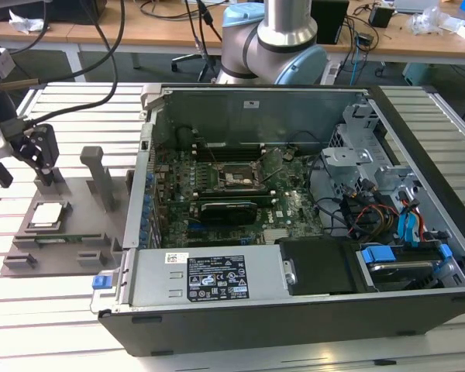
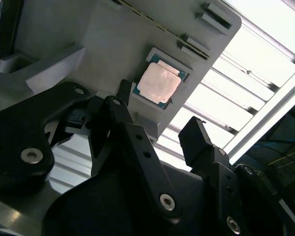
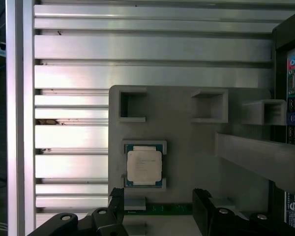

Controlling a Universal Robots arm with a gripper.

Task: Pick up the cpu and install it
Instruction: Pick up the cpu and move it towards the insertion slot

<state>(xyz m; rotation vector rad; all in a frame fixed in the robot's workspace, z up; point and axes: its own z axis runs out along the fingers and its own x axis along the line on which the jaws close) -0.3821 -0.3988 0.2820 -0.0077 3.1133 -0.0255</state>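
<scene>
The cpu [image 1: 48,215] [image 2: 157,82] [image 3: 144,165] is a small square chip with a silver top plate. It lies flat in a recess of the grey holder tray [image 1: 77,232] [image 3: 187,128], at the exterior view's left. My gripper [image 1: 23,172] [image 2: 157,110] [image 3: 159,196] hangs above the tray, a little off from the chip and clear of it. It is open, and nothing sits between its black fingers [image 3: 117,196]. The motherboard's black socket frame [image 1: 234,177] lies inside the open computer case.
The open computer case [image 1: 294,310] takes up the middle and the exterior view's right, with cables, drive bays and a black cover inside. Grey upright posts [image 1: 101,178] rise from the tray near the gripper. Everything stands on a slatted metal table [image 1: 62,325].
</scene>
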